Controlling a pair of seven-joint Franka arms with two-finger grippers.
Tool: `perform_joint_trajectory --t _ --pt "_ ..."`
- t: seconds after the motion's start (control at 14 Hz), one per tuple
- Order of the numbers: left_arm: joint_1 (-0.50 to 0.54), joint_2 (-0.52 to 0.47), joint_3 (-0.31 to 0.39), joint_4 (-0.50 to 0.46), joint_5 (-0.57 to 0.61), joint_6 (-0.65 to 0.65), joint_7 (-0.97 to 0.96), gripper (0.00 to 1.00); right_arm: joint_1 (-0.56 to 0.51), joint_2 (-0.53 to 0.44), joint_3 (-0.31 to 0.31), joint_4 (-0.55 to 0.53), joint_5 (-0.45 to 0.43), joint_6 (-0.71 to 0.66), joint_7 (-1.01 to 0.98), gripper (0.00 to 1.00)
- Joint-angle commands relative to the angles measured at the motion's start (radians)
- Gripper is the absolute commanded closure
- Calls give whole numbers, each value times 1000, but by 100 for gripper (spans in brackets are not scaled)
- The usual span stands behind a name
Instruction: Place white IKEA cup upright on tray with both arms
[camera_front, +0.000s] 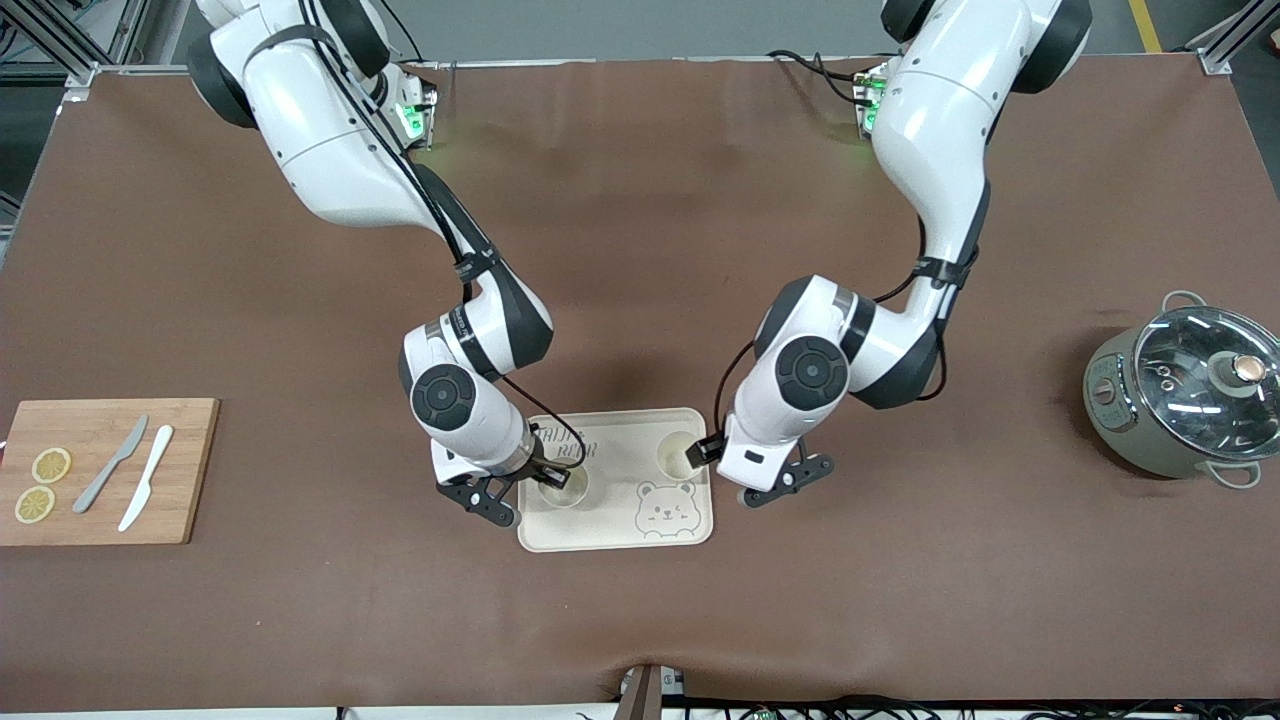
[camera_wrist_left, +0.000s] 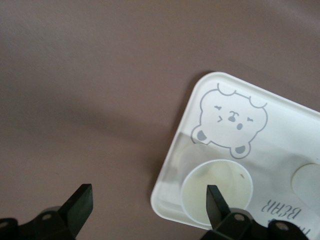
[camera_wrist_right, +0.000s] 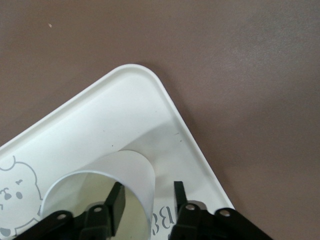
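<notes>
The cream tray (camera_front: 620, 535) with the bear face lies on the brown table, nearer the front camera. Two white cups stand upright on it. One cup (camera_front: 565, 487) is at the right arm's end, and my right gripper (camera_front: 548, 477) straddles its wall. In the right wrist view, one finger (camera_wrist_right: 116, 202) is inside this cup (camera_wrist_right: 135, 170) and the other is outside, with gaps on both sides. The second cup (camera_front: 678, 452) is at the left arm's end. My left gripper (camera_front: 712, 452) hangs wide open over its rim. In the left wrist view, one finger (camera_wrist_left: 216, 202) is over this cup (camera_wrist_left: 210, 187).
A wooden cutting board (camera_front: 190, 470) holds two lemon slices (camera_front: 42, 485), a grey knife (camera_front: 110, 465) and a white knife (camera_front: 146, 477) at the right arm's end. A grey pot with a glass lid (camera_front: 1195, 390) stands at the left arm's end.
</notes>
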Motion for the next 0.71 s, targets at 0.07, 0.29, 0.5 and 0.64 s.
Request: perform_joint_trajectory --t 0.07,0.29,0.5,0.64 --pt "-1 -63 48 -14 12 -73 125 0 -2 -19 -6 2 -2 -2 2 0" --pt "8 -103 75 -20 23 -85 238 0 -1 -74 -6 3 -2 -95 -1 0" --pt "50 -146 86 -40 29 -180 387 0 -1 -195 -3 5 4 -261 -13 0" --pt "73 -167 88 -40 73 -235 436 0 -4 -309 2 2 18 -405 -36 0"
